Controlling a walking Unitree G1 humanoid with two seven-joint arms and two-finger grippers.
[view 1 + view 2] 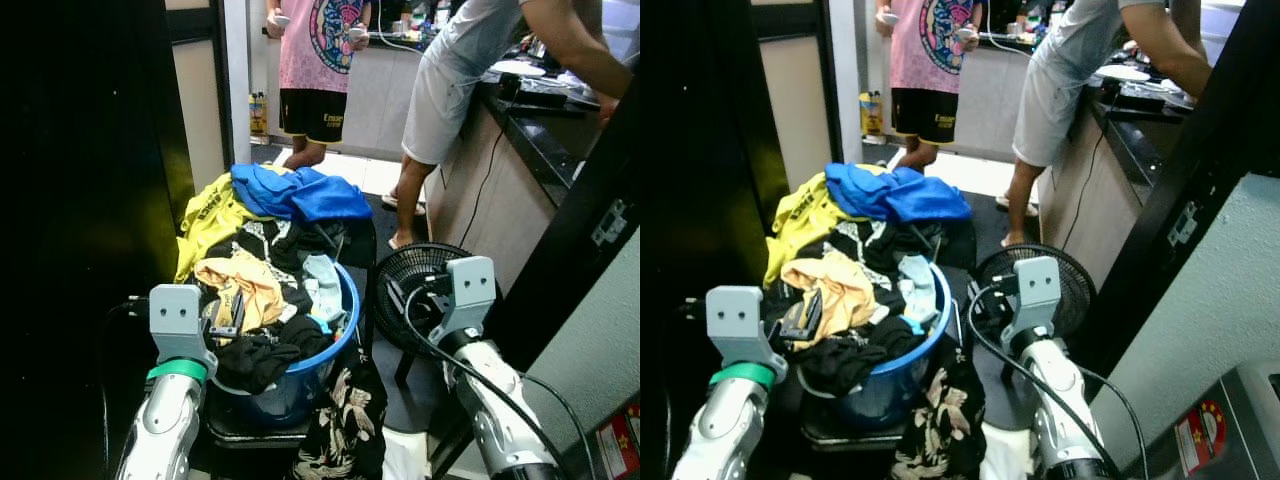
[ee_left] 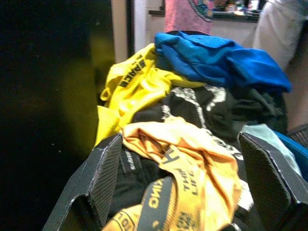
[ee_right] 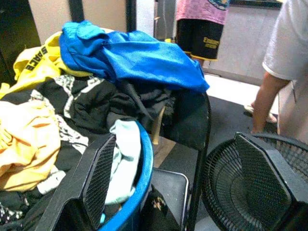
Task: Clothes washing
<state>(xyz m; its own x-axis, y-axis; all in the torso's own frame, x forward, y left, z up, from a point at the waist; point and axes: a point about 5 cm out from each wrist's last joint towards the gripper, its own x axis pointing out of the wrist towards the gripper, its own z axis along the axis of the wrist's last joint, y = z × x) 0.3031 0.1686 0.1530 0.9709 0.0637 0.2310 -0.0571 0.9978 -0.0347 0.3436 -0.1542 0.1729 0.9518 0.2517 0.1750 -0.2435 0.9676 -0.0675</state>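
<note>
While heaped well above its rim, blue basin [image 1: 343, 318] sits on a dark chair seat [image 3: 168, 183], just left of a black floor fan [image 1: 420, 290]. Piled inside: orange shirt [image 1: 243, 285] near the front, black garments [image 1: 262, 358] spilling over the near edge, pale blue cloth [image 3: 124, 159] against the right wall. Behind and higher, draped on the chair back: yellow shirt [image 1: 208, 218] with black lettering at left, bright blue shirt [image 1: 300, 193] on top. Floral dark cloth [image 1: 345, 420] hangs off the seat front.

Left gripper [image 2: 185, 192] held just before the pile, fingers [image 2: 103, 178] spread wide to either side of the orange shirt, gripping nothing. Right gripper [image 3: 185, 187] likewise spread wide and empty, one finger over the basin's right rim, the other over the fan grille.

Silver left arm [image 1: 165, 425] and right arm [image 1: 495, 400] raised on either side of the basin.

Farther back, a person in a pink shirt [image 1: 318, 60] stands on the pale floor; another in grey shorts [image 1: 445, 90] leans over a dark counter [image 1: 545, 135].
</note>
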